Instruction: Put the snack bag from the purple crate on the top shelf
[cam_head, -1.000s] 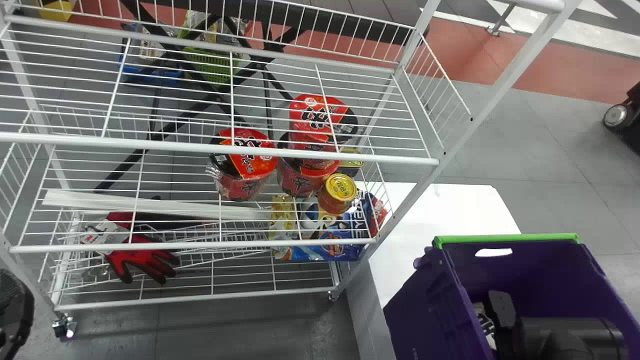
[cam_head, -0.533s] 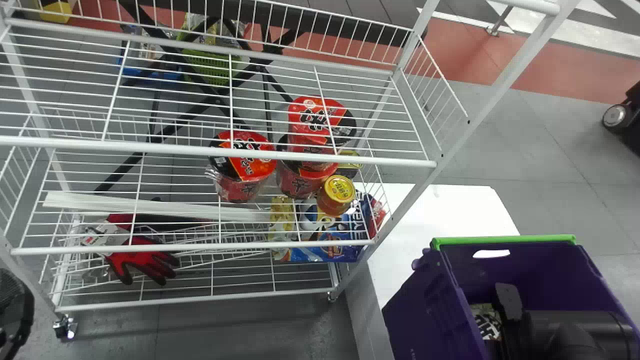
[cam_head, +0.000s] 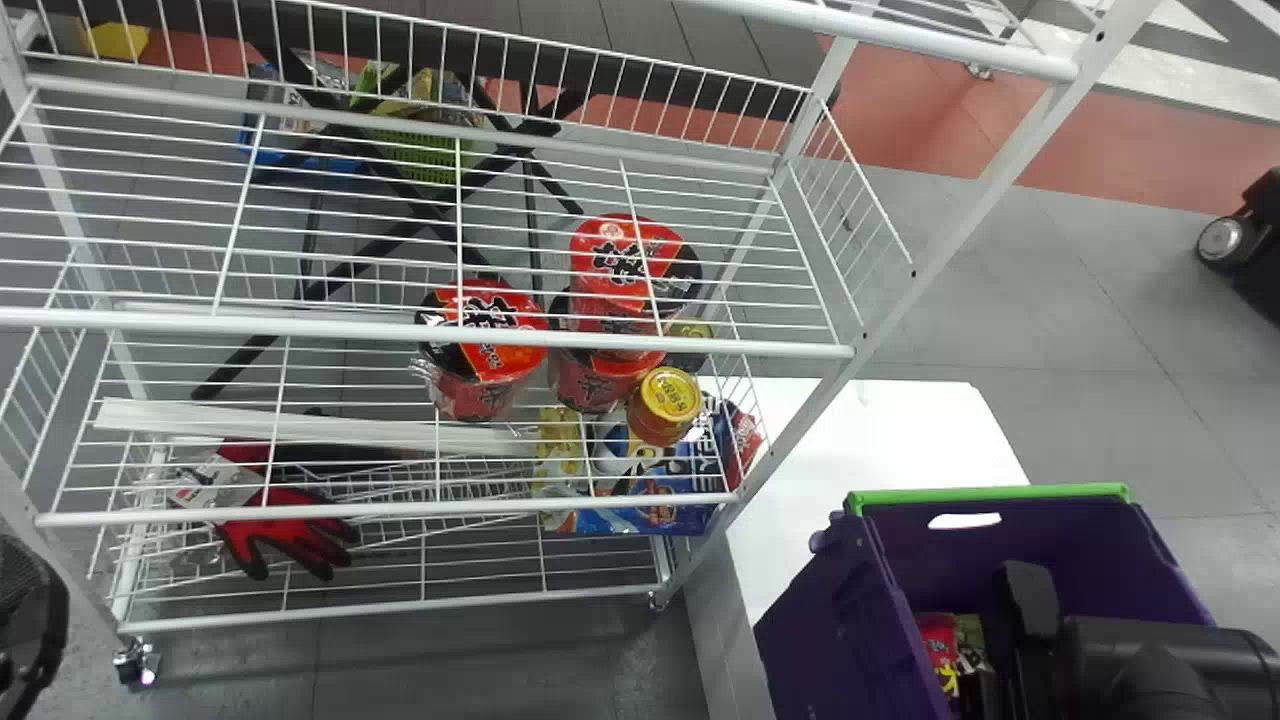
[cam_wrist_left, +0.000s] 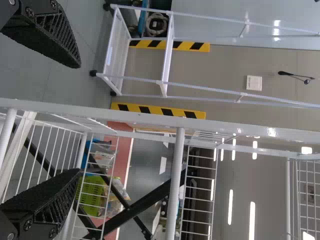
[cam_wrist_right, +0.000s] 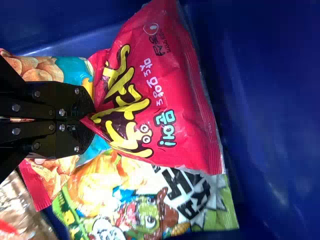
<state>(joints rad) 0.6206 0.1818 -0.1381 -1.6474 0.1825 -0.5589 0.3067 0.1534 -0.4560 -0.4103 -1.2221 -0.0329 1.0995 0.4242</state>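
While the right claw (cam_head: 1022, 625) grips one red snack bag (cam_wrist_right: 165, 100) over three other bags (cam_wrist_right: 145, 215), the left claw (cam_wrist_left: 80, 119) stands open.

Two black fingers (cam_wrist_left: 42, 35) stand wide apart at the frame's edge, near a white wire rack (cam_wrist_left: 180, 160). A green basket (cam_wrist_left: 91, 194) shows through the wires toward a corner, while black-and-yellow stripes (cam_wrist_left: 157, 110) and another white metal frame (cam_wrist_left: 168, 55) mark the background.
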